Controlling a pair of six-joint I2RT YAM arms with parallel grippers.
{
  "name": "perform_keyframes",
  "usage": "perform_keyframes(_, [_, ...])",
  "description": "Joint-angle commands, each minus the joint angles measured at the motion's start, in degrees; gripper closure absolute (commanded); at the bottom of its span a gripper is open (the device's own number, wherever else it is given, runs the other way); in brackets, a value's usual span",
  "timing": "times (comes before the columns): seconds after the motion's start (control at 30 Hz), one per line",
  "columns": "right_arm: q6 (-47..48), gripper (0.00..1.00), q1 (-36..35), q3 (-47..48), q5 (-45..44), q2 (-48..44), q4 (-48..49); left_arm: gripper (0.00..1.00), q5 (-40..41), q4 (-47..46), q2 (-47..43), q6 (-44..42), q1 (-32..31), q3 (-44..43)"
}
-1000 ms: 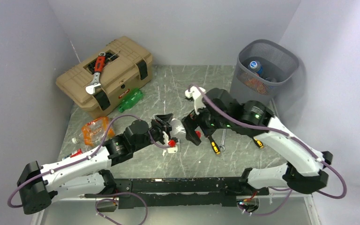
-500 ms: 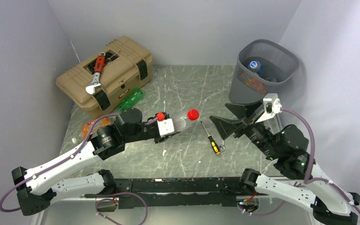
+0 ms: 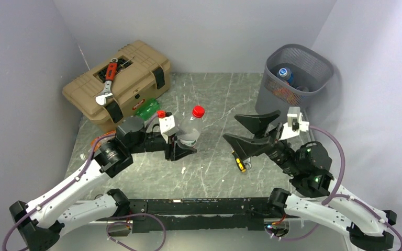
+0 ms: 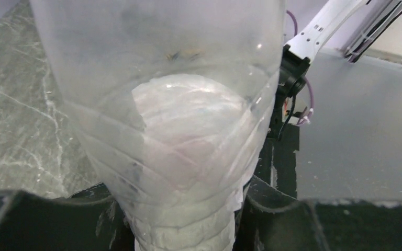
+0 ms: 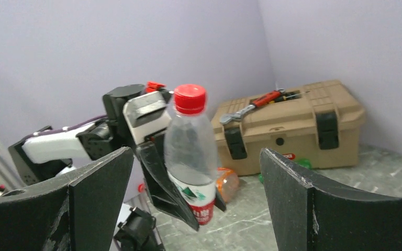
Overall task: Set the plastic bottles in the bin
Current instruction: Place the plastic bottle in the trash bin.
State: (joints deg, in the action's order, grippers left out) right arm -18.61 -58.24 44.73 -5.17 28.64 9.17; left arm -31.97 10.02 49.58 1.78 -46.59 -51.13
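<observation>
My left gripper [image 3: 180, 147] is shut on the lower part of a clear plastic bottle [image 3: 190, 129] with a red cap, held upright above the table's middle. In the left wrist view the bottle [image 4: 172, 130] fills the frame between the jaws of the left gripper [image 4: 183, 225]. My right gripper [image 3: 230, 127] stands open to the bottle's right, pointing at it but apart from it; through the right gripper [image 5: 194, 157] I see the bottle [image 5: 189, 141]. A green bottle [image 3: 147, 109] and an orange bottle [image 5: 226, 183] lie by the toolbox. The grey mesh bin [image 3: 272, 58] at the back right holds a blue-capped bottle [image 3: 284, 71].
A tan toolbox [image 3: 131, 68] with black latches stands at the back left, a red-handled wrench [image 3: 107, 81] lying on its lid. A yellow-and-black screwdriver [image 3: 239, 161] lies on the table under my right gripper. Walls close in on both sides.
My left arm has lifted the clear bottle, turned it upright and drawn it back to the left. My right arm pulled away to the right, then swung its open gripper toward the bottle.
</observation>
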Motion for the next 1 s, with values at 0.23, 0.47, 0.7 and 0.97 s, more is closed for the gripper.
perform_keyframes(0.23, [0.46, 0.07, -0.3, 4.71, 6.72, 8.8, 8.4, 0.5, -12.63, -5.19, 2.95, 5.71, 2.17, -0.22])
perform_keyframes(0.47, [0.12, 0.13, -0.29, 13.39, 6.29, 17.7, 1.05, 0.5, -12.97, -4.66, 3.65, 4.67, 2.12, -0.27])
perform_keyframes(0.7, [-3.06, 0.28, -0.3, 17.71, 9.05, 23.69, -1.08, 0.49, -10.42, -3.98, 2.63, 3.16, 2.17, 0.34])
perform_keyframes(0.97, [-6.57, 0.42, -0.21, 16.36, 9.44, 24.91, 2.54, 0.48, -9.47, -3.65, 1.86, 2.38, 2.0, 0.51])
